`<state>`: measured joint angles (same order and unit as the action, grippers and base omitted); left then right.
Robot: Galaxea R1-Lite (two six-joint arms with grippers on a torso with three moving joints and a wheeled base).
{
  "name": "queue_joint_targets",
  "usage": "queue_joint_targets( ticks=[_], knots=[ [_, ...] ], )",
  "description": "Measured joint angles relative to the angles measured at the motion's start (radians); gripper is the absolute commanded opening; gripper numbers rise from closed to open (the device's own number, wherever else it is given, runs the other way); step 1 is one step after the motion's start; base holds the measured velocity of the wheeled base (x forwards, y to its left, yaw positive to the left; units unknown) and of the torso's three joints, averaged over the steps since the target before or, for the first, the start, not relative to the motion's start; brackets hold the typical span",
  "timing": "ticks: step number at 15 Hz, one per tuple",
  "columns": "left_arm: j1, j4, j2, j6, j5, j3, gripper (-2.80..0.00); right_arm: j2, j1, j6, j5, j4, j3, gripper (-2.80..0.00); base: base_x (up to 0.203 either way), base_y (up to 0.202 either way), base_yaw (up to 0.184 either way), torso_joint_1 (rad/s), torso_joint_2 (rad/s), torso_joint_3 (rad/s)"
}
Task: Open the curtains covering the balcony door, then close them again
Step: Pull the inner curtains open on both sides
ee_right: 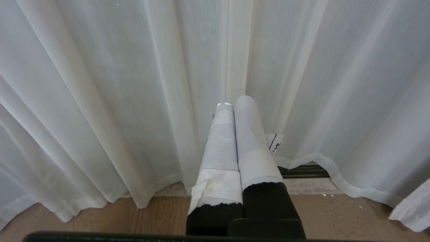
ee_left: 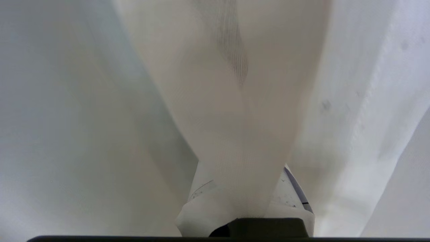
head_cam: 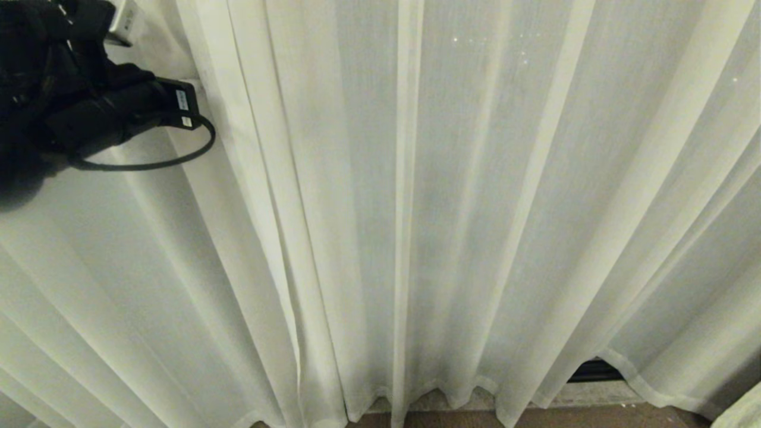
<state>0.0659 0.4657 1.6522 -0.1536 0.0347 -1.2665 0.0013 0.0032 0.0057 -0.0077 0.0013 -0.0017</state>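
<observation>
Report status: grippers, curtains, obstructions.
Left gripper shut on curtains, upper left. Right gripper shut, empty, low near hem. Curtains drawn across. Nothing in the way.

L gripper [ee_left: 245, 201] in curtains [head_cam: 416, 208], above floor [ee_right: 100, 215].

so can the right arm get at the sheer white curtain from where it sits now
Probably yes. The right end effector is shut and empty, pointing at the pleated sheer white curtain with nothing between them, though it would need to open first. The left end effector is already shut on a fold.
</observation>
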Motion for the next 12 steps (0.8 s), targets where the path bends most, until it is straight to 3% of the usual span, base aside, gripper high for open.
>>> queue_joint_targets(
  ticks=[4, 12],
  knots=[
    [-0.044, -0.001, -0.056, 0.006, 0.001, 0.044, -2.8, 0.0, 0.0, 0.0, 0.0, 0.0, 0.0, -2.8, 0.0, 0.0, 0.0, 0.0, 0.0, 0.0],
    [-0.223, -0.011, -0.142, 0.077, 0.005, 0.076, -2.8, -0.001, 0.0, 0.0, 0.0, 0.0, 0.0, -2.8, 0.0, 0.0, 0.0, 0.0, 0.0, 0.0]
  ],
)
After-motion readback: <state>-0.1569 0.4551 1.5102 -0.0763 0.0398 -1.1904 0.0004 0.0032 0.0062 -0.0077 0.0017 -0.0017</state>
